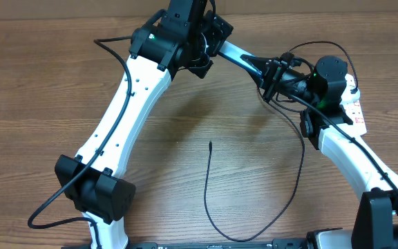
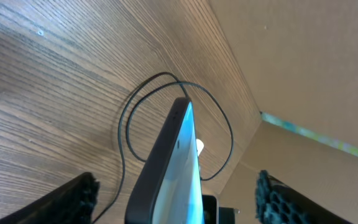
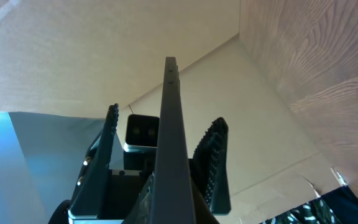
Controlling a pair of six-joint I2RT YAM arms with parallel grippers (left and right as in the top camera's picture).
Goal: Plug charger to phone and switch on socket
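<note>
1. Overhead is showing the phone [image 1: 239,54] hanging above the table [image 1: 47,104], the right gripper [image 1: 271,69] clamping one end.
2. Left gripper [image 1: 216,47] fingers [image 2: 73,199] are standing apart around the other end, not touching.
3. Charger [image 1: 209,159] is lying loose on the table, with the socket [image 1: 354,104] sitting at far right.

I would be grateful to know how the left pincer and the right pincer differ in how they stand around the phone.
The left pincer is wide open, its fingers well clear of the phone; the right pincer is closed narrowly on it. From the left pincer the lit screen shows; from the right pincer only the dark edge. Both have the phone edge-on between their fingers.
</note>
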